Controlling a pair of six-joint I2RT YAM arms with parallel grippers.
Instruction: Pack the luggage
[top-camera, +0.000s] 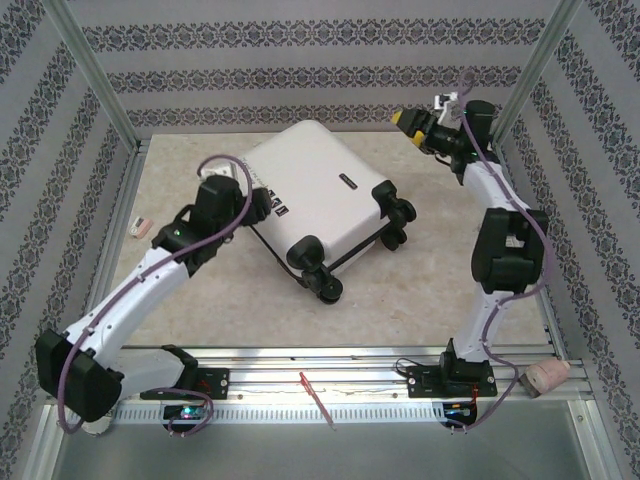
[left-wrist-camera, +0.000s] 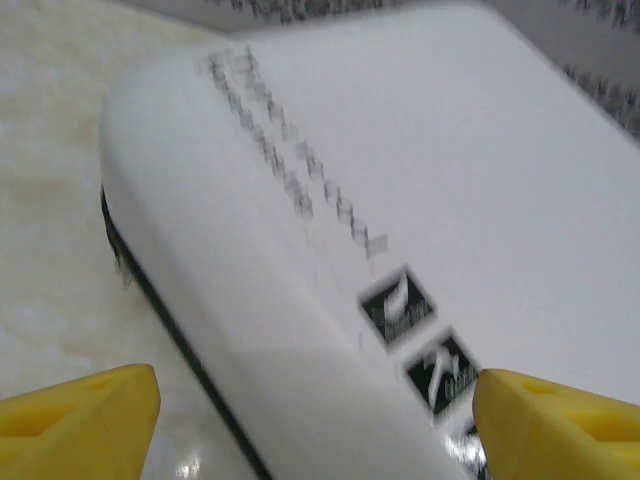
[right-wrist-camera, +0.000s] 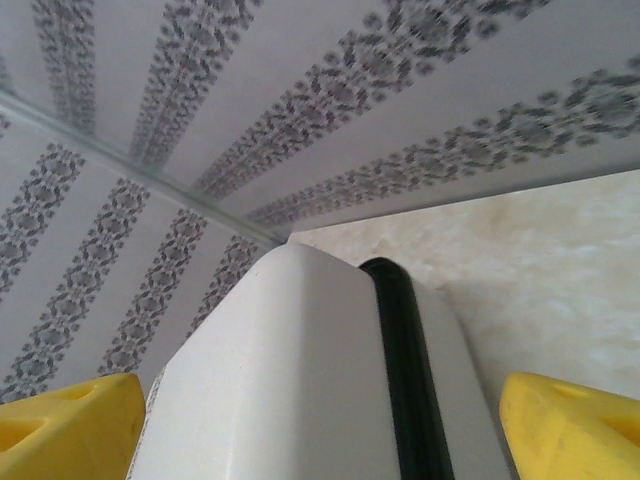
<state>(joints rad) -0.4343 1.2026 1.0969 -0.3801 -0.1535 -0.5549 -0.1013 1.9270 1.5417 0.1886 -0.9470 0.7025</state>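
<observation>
The luggage (top-camera: 320, 195) is a white hard-shell suitcase lying shut and flat at the back middle of the table, wheels (top-camera: 325, 285) toward the front right. My left gripper (top-camera: 268, 207) is at its left near edge. In the left wrist view this gripper (left-wrist-camera: 318, 410) is open, its yellow fingers (left-wrist-camera: 85, 420) wide apart astride the rounded edge of the luggage (left-wrist-camera: 400, 150) beside two small black logos (left-wrist-camera: 400, 305). My right gripper (top-camera: 412, 125) hovers at the back right corner. It (right-wrist-camera: 322, 410) is open too, with the corner of the luggage (right-wrist-camera: 290, 370) and its black seam (right-wrist-camera: 400, 370) beyond the fingers.
A small pink and white object (top-camera: 141, 226) lies near the left wall. A red-handled tool (top-camera: 315, 395) rests on the front rail, and a pale pink roll (top-camera: 545, 377) sits at the front right. Patterned walls and metal posts (top-camera: 95, 75) close in the table.
</observation>
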